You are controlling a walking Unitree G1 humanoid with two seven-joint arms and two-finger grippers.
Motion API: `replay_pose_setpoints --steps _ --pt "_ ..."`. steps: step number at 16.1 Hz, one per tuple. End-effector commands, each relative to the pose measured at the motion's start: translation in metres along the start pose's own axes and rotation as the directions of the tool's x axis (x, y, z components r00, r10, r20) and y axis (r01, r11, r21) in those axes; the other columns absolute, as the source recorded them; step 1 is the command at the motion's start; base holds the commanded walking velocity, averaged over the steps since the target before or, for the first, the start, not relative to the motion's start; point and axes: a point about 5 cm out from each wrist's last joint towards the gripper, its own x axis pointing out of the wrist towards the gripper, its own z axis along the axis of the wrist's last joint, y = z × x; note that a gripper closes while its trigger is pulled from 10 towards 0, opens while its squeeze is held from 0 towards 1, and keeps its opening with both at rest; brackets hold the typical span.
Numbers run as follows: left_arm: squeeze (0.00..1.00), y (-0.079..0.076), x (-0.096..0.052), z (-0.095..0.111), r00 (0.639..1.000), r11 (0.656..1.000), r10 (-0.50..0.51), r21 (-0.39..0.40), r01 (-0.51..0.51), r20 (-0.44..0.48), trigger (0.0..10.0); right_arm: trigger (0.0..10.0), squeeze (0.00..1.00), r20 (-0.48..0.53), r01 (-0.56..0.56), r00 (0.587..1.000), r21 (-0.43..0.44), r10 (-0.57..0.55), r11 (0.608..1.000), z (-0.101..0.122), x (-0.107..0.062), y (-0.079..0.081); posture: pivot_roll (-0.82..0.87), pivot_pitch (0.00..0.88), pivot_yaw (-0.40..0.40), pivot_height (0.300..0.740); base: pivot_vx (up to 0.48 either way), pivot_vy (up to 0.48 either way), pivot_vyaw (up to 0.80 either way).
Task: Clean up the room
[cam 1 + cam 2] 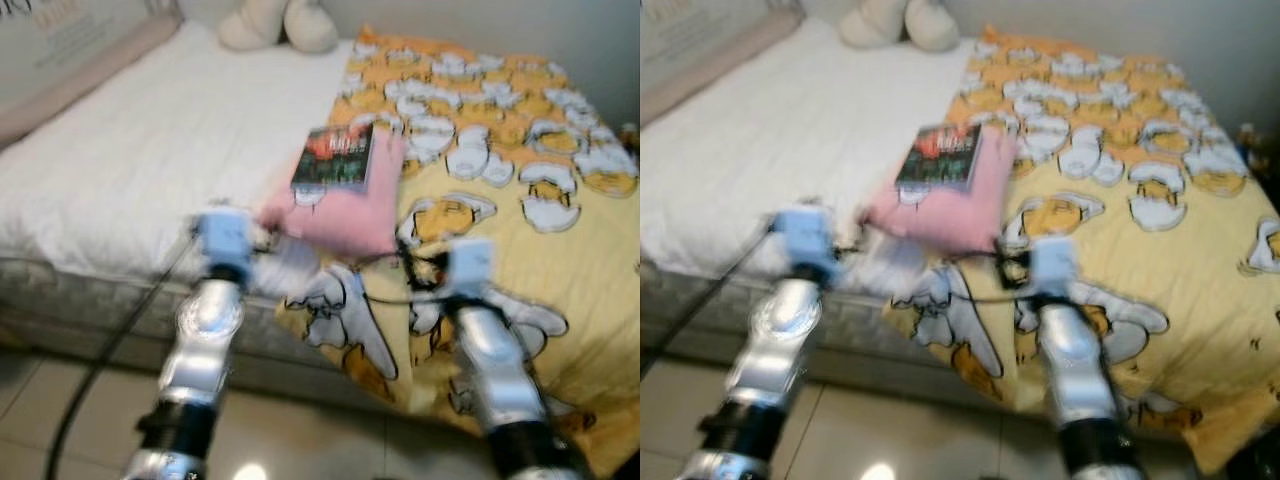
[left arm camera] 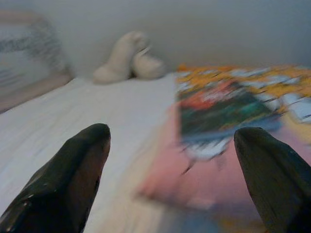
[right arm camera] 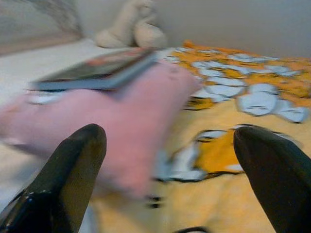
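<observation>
A dark book (image 1: pixel 334 157) with red lettering lies on a pink pillow (image 1: pixel 345 205) near the front edge of the bed (image 1: pixel 150 140). The pillow rests partly on a yellow blanket (image 1: pixel 520 190) printed with white and orange cartoon figures. Both silver arms reach toward the bed's front edge. My left gripper (image 2: pixel 170 160) is open just short of the pillow and book (image 2: pixel 221 109). My right gripper (image 3: pixel 170 160) is open too, with the pink pillow (image 3: pixel 131 111) and the book (image 3: pixel 97 70) close in front of it. All views are blurred.
A cream plush toy (image 1: pixel 278 22) sits at the head of the white mattress. A padded headboard (image 1: pixel 70 50) runs along the left. Pale floor tiles (image 1: pixel 300 440) lie below the bed's edge. A black cable (image 1: pixel 110 345) trails from the left arm.
</observation>
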Motion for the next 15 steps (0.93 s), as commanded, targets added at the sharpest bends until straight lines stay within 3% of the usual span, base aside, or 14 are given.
replay_pose_setpoints --steps 1,9,13,15 --pt "0.00 0.009 0.002 0.002 1.000 1.000 0.017 0.019 -0.017 0.009 10.0 10.0 0.00 0.018 -0.008 1.000 0.009 0.007 1.000 0.005 0.004 0.006 0.01 0.000 -0.008 0.740 0.480 0.000 -0.77" --pt "0.00 0.005 0.009 0.008 0.999 1.000 0.029 -0.007 -0.029 0.027 10.0 10.0 0.00 0.097 -0.009 0.995 -0.020 0.011 1.000 0.026 0.012 0.007 0.01 0.000 -0.008 0.740 0.480 0.000 -0.10" --pt "0.00 0.027 0.020 0.015 0.989 0.989 0.147 -0.029 -0.146 0.026 10.0 10.0 0.00 0.213 -0.031 0.976 -0.023 0.036 0.999 0.064 0.023 0.011 0.00 0.000 -0.007 0.740 0.480 0.000 0.00" --pt "0.00 0.034 0.031 0.012 0.984 0.978 0.167 -0.115 -0.174 -0.066 10.0 10.0 0.00 0.218 -0.052 0.974 -0.021 0.055 0.998 0.067 0.023 0.014 0.00 0.000 -0.014 0.740 0.240 0.000 0.00"
